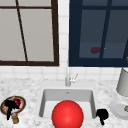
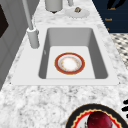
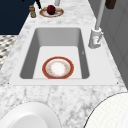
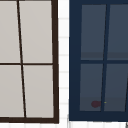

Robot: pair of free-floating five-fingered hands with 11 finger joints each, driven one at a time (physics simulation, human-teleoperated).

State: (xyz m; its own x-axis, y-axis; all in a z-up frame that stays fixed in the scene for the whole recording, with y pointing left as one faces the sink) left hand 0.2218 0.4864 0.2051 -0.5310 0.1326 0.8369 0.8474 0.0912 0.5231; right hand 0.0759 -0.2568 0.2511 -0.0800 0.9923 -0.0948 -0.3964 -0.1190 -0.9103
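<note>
My left hand hangs over a dark-rimmed plate on the left counter, its fingers loose and pointing down, right beside the dark red fruit on that plate. The same plate and fruit show far off in the right side view, with the hand above them. My right hand hovers at the sink's right rim, fingers relaxed, holding nothing. A red-rimmed plate lies flat on the sink floor. A big red ball stands before the sink in the front view.
A small brown jar stands by the left plate. The faucet rises behind the sink. On the right counter are a grey canister and a white plate. A navy glass-door cabinet holds a dark red object.
</note>
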